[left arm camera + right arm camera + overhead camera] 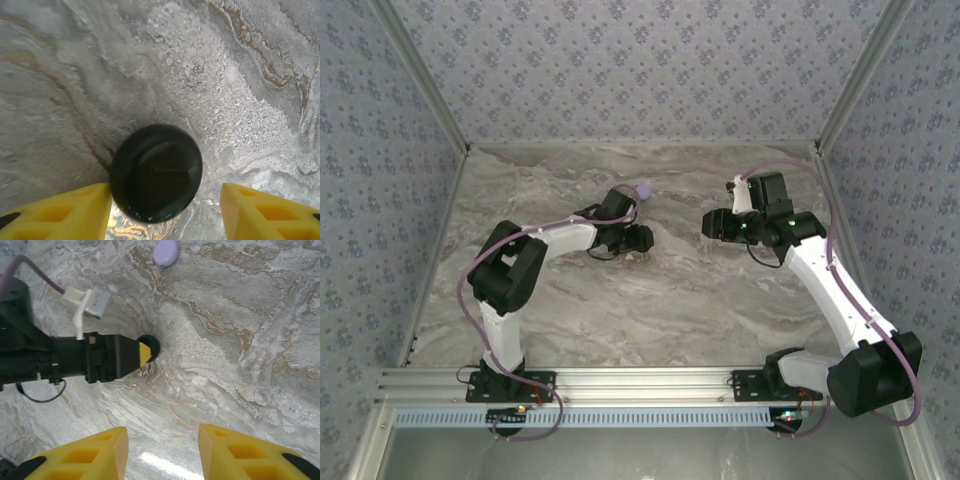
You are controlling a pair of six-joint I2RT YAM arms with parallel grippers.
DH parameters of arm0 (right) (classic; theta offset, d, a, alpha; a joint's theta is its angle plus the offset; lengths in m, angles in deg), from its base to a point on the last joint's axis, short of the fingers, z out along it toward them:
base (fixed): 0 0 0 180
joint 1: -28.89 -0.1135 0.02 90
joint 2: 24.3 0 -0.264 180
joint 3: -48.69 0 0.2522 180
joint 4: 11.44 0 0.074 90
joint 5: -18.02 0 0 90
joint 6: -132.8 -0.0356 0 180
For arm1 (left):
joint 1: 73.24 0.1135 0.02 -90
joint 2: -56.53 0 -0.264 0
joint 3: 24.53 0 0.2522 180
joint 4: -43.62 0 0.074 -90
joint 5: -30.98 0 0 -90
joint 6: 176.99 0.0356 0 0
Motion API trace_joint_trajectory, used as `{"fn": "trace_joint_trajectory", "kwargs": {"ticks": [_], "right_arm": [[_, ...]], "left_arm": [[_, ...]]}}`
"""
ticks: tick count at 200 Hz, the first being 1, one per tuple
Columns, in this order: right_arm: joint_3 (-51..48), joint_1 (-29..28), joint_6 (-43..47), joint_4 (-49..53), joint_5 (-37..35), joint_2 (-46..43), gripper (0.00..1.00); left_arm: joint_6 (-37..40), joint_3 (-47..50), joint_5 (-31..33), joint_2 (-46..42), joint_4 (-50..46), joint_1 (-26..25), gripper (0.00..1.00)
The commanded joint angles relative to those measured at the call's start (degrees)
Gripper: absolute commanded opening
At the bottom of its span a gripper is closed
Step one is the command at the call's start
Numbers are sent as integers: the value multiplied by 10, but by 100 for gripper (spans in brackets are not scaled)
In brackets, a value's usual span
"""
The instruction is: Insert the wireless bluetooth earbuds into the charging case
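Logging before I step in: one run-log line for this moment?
left gripper open, black disc between fingertips | right gripper open, empty | lilac oval piece lying apart, ungripped

Middle: bare bench [670, 290] between left claw [640, 238] and right claw [706, 226].
Left claw's gap: black disc [156, 172] fills it.
Far centre: lilac oval piece [166, 252], bare bench around it.

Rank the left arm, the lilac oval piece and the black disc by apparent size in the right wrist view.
1. left arm, by far.
2-3. Unsure: lilac oval piece looks slightly bigger than the black disc, but the arm's yellow finger hides part of the disc.
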Motion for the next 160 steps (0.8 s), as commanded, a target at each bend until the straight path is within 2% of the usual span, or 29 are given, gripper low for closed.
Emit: {"fn": "trace_joint_trajectory", "kwargs": {"ticks": [1, 106, 150, 160], "right_arm": [[-9, 5, 3, 22, -47, -14, 44], [-46, 18, -34, 31, -309, -18, 61], [-90, 33, -11, -20, -370, -18, 65], [-103, 39, -2, -45, -378, -19, 68]], "left_arm": [[29, 11, 39, -60, -24, 2, 60], [93, 93, 214, -251, -126, 16, 62], [126, 122, 303, -309, -162, 27, 63], [138, 132, 322, -324, -161, 30, 68]]}}
